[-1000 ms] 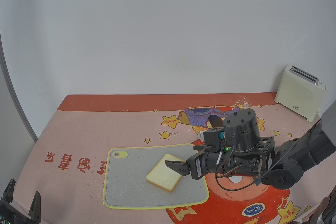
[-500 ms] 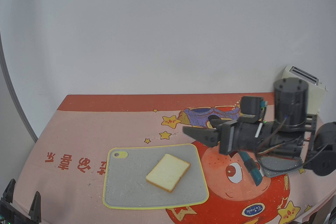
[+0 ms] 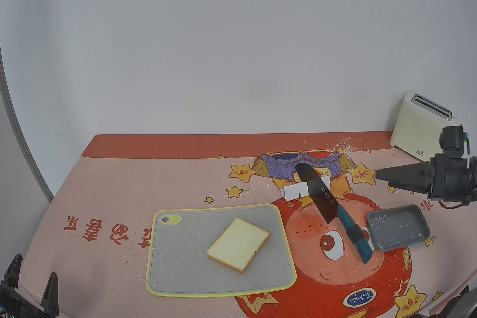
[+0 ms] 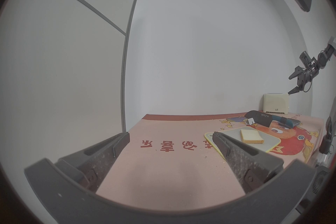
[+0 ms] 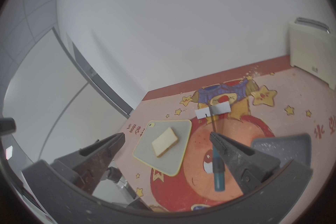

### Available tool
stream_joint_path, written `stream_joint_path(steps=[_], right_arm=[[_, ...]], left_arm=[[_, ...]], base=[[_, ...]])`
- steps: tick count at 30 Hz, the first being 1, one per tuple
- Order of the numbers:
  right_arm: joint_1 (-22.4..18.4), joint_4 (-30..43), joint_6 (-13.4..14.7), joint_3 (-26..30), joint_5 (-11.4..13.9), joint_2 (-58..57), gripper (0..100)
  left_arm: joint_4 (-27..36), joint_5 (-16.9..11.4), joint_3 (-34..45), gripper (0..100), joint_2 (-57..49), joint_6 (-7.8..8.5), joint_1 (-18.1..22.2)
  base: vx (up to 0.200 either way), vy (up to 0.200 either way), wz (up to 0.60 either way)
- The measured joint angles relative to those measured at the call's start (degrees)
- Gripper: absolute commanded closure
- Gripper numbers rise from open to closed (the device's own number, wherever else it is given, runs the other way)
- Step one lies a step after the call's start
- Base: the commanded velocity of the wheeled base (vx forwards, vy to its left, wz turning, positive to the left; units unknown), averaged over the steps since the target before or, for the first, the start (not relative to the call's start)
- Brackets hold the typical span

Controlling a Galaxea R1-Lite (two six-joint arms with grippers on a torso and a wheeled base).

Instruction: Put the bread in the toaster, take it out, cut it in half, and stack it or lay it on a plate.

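Finds right end effector (image 3: 385,175) wide open, empty, over worktop's (image 3: 124,175) right edge. Recommends gripping knife (image 3: 335,208) by handle, then slicing squarely across bread (image 3: 238,244) on board (image 3: 184,254).

even soft light, faint shadows, wrist views fisheye-warped, dark corners

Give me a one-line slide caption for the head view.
Uncut bread slice on the cutting board, knife beside the grey tray, right claw open near the toaster.
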Motion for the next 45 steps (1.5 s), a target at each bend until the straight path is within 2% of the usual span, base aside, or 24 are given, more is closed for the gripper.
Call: stream_joint_path(steps=[1, 4, 7, 11, 13, 17, 19, 21, 26, 34, 38, 45], right_arm=[[-1.4, 0.9, 0.1, 0.1, 1.2, -0.9, 0], [-4.1, 2.0, 0.1, 0.2, 2.3, -2.3, 0], [-5.2, 2.0, -0.5, 0.3, 2.3, -2.6, 0], [-5.5, 1.7, -3.5, 0.3, 1.3, -0.7, 0], [-5.3, 1.5, -4.9, 0.5, -0.7, 0.7, 0], [-3.6, -0.9, -7.9, 2.8, -7.6, 4.0, 0], [-2.4, -4.4, -8.8, 4.7, -10.2, 5.4, 0], [-1.2, -9.8, -9.5, 6.9, -11.8, 6.9, 0], [2.0, -28.4, -11.3, 14.1, -15.4, 10.8, 0], [6.2, -49.7, -18.9, 28.6, -23.2, 17.9, 0], [7.4, -55.8, -20.9, 33.1, -25.2, 22.0, 0], [9.5, -59.6, -21.5, 35.9, -25.8, 25.4, 0]], left_arm=[[0.0, 0.0, 0.0, 0, 0.0, 0.00, 0.0], [0.0, 0.0, 0.0, 0, 0.0, 0.00, 0.0], [0.0, 0.0, 0.0, 0, 0.0, 0.00, 0.0], [0.0, 0.0, 0.0, 0, 0.0, 0.00, 0.0], [0.0, 0.0, 0.0, 0, 0.0, 0.00, 0.0], [0.0, 0.0, 0.0, 0, 0.0, 0.00, 0.0], [0.0, 0.0, 0.0, 0, 0.0, 0.00, 0.0], [0.0, 0.0, 0.0, 0, 0.0, 0.00, 0.0], [0.0, 0.0, 0.0, 0, 0.0, 0.00, 0.1], [0.0, 0.0, 0.0, 0, 0.0, 0.00, 0.0], [0.0, 0.0, 0.0, 0, 0.0, 0.00, 0.0], [0.0, 0.0, 0.0, 0, 0.0, 0.00, 0.1]], base=[[0.000, 0.000, 0.00], [0.000, 0.000, 0.00], [0.000, 0.000, 0.00], [0.000, 0.000, 0.00], [0.000, 0.000, 0.00], [0.000, 0.000, 0.00], [0.000, 0.000, 0.00], [0.000, 0.000, 0.00], [0.000, 0.000, 0.00], [0.000, 0.000, 0.00], [0.000, 0.000, 0.00], [0.000, 0.000, 0.00]])
